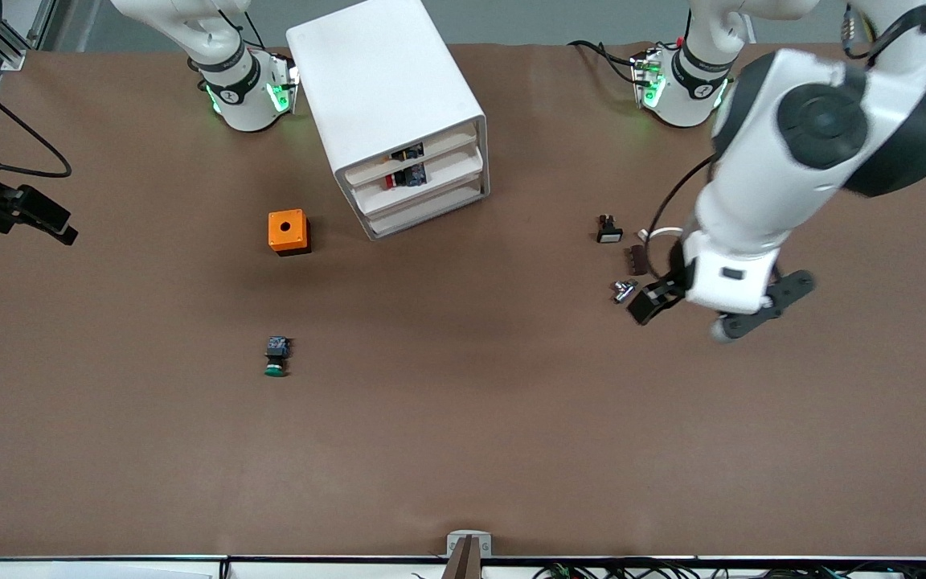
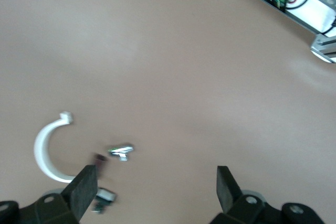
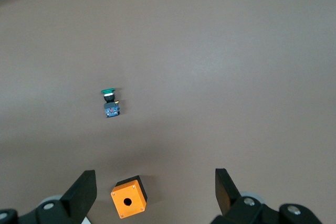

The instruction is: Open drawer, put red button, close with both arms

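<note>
So the red button [image 1: 391, 182] already lies in the closed drawer [image 1: 423, 178]; neither spread-fingered, empty gripper is close: the left gripper [image 1: 684, 308] hovers over small parts, the right gripper [image 1: 33, 215] toward the table's edge.

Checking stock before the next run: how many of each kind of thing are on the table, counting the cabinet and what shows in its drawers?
Cabinet: 1
Orange box: 1
Push buttons: 2 (green button, red button in a drawer)
Dark part in the drawer above: 1
Small loose parts: 4 (black switch, brown piece, silver piece, white clip)
Total: 9
</note>
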Motion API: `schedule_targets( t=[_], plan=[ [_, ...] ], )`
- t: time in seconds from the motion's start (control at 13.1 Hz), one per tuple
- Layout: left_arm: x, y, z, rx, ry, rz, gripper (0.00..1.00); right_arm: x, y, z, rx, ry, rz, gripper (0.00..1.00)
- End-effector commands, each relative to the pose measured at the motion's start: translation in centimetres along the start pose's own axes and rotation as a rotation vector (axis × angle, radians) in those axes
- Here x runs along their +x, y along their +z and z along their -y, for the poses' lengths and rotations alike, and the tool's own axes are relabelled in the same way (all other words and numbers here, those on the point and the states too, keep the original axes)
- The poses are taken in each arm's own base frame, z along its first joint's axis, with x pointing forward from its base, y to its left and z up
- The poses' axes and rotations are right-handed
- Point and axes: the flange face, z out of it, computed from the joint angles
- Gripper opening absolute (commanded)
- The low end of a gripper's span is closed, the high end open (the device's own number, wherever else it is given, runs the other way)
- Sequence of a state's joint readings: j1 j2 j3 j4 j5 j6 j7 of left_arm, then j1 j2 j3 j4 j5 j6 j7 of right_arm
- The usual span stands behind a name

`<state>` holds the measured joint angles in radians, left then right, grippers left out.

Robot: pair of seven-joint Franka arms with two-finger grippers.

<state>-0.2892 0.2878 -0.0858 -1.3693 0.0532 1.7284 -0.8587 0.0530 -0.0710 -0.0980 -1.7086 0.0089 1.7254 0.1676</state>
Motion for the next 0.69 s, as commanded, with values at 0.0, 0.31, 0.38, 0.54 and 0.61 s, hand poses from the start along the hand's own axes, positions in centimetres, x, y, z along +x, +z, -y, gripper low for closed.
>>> schedule_targets(
  t=[0.0, 0.31, 0.38, 0.54, 0.61],
  plan=[
    [1.1, -4.2, 5.9, 0.045, 0.099, 0.008, 1.0, -0.5, -0.8, -0.3, -0.013, -0.008, -0.011, 1.0],
    [2.3, -8.2, 12.4, 0.07, 0.215, 0.048, 1.0, -0.5, -0.8, -0.4, -0.013, -0.006, -0.011, 1.0],
    [2.3, -8.8, 13.7, 0.077, 0.231, 0.06, 1.0, -0.5, -0.9, -0.5, -0.013, -0.005, -0.011, 1.0],
    [1.9, -10.5, 15.7, 0.084, 0.254, 0.071, 1.0, -0.5, -0.8, -0.5, -0.014, -0.005, -0.01, 1.0],
    [1.3, -11.1, 16.5, 0.088, 0.294, 0.079, 1.0, -0.5, -0.8, -0.5, -0.014, -0.005, -0.01, 1.0]
  ],
)
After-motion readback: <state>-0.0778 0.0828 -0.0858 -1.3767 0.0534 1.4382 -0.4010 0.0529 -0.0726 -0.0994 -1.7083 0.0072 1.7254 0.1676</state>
